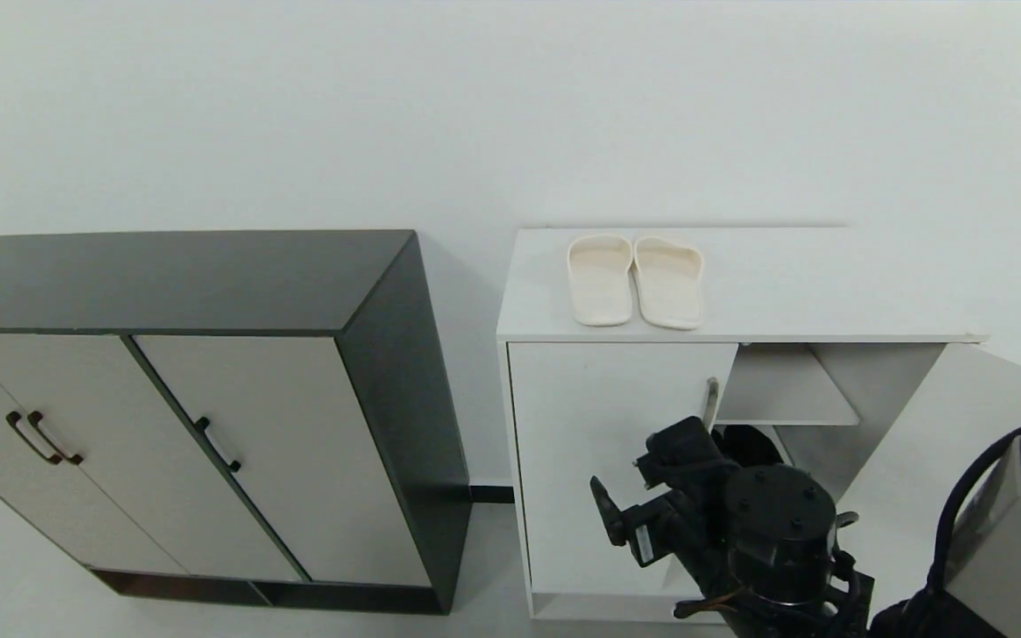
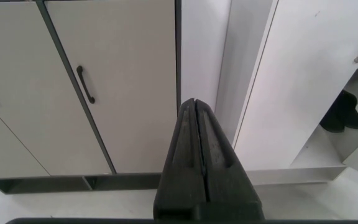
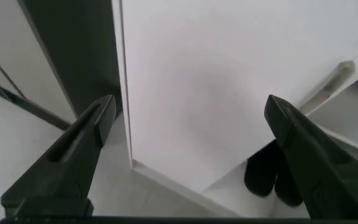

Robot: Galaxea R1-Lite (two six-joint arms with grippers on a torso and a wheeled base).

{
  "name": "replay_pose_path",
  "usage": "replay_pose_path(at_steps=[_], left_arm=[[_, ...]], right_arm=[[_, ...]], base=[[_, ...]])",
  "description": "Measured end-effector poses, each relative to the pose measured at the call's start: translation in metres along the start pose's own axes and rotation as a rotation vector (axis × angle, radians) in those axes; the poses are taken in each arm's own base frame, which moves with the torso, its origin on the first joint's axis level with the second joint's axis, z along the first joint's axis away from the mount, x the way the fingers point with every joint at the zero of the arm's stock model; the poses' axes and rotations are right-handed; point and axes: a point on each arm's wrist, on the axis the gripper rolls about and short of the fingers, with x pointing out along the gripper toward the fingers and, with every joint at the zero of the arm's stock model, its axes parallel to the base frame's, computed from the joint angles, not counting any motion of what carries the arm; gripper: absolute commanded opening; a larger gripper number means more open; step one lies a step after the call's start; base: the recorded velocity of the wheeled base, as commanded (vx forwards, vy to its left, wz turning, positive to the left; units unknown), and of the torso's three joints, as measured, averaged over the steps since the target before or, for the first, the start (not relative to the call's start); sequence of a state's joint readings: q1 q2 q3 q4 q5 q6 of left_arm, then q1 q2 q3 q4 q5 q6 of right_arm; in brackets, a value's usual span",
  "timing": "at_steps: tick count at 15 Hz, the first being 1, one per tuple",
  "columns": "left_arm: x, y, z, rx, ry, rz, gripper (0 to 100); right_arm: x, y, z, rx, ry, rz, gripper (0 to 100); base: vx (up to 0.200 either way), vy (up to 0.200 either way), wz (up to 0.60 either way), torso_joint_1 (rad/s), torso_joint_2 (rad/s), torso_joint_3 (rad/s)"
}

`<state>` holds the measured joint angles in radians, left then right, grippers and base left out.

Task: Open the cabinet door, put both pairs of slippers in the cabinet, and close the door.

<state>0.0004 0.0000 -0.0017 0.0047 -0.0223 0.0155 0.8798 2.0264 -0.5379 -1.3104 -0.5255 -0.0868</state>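
Right gripper is hanging wide open and holding nothing. It is facing the closed door of the white cabinet. The dark pair is showing just past that door's handle edge.

Left gripper is keeping its jaws pressed flat together, empty. It is pointing at the gap between the white cabinet and the dark cabinet, which is standing at the white one's 9 o'clock.

Head view: the open door is standing swung out at 3 o'clock. The dark pair is lying inside on the bottom, under the shelf. The cream pair is lying side by side on the cabinet top, at 12 o'clock from the arm.

Judgement: door opening is done and one pair is in, so roughly halfway. The cream pair is waiting to go in, then the door needs closing.
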Motion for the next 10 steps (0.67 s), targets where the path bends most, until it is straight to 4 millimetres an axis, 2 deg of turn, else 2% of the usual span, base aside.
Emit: replay_pose_path(at_steps=[2, 4, 8, 10], left_arm=[[0.000, 0.000, 0.000, 0.001, 0.000, 0.000, 0], [0.000, 0.000, 0.000, 0.001, 0.000, 0.000, 0], [0.000, 0.000, 0.000, 0.001, 0.000, 0.002, 0], [0.000, 0.000, 0.000, 0.001, 0.000, 0.002, 0]], right_arm=[[0.004, 0.005, 0.010, 0.001, 0.147, -0.018, 100], [0.005, 0.007, 0.039, 0.044, 0.228, -0.088, 100], [0.000, 0.003, 0.116, 0.186, 0.129, -0.232, 100], [0.002, -0.005, 0.140, 0.241, 0.061, -0.283, 100]], base=[[0.000, 0.000, 0.00, 0.000, 0.00, 0.000], [0.000, 0.000, 0.00, 0.000, 0.00, 0.000], [0.000, 0.000, 0.00, 0.000, 0.00, 0.000], [0.000, 0.000, 0.00, 0.000, 0.00, 0.000]])
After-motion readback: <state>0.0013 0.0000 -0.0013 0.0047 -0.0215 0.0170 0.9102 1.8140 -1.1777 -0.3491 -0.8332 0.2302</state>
